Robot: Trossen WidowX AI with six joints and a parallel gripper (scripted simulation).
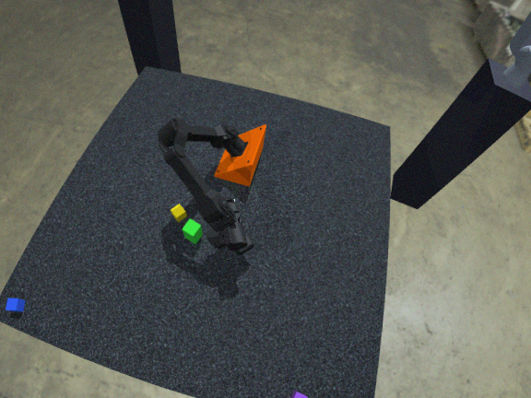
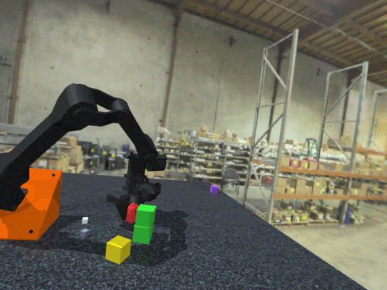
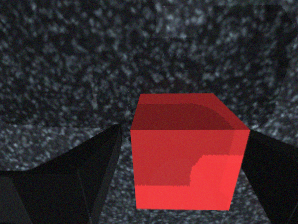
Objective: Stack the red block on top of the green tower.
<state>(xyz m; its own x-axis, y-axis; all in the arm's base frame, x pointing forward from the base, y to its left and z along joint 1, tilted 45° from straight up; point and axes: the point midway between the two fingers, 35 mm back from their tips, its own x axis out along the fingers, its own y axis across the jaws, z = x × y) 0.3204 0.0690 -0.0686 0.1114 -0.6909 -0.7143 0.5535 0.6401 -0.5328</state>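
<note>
Mid-table, far from edges, gripper (image 2: 129, 209) low beside green tower (image 2: 144, 223). Jaws apart, straddling red block (image 3: 185, 157), not yet clamped. Matte cube, partly shadowed.

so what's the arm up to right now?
It's going for the red block, which sits on the mat between the gripper fingers. The jaws are part open, closing in on either side of the block, with no firm grasp yet; a gap shows on the left side in the wrist view. The green tower, two blocks high, stands upright right beside the red block, and a yellow block sits nearby. Nothing has been lifted or stacked yet.
</note>
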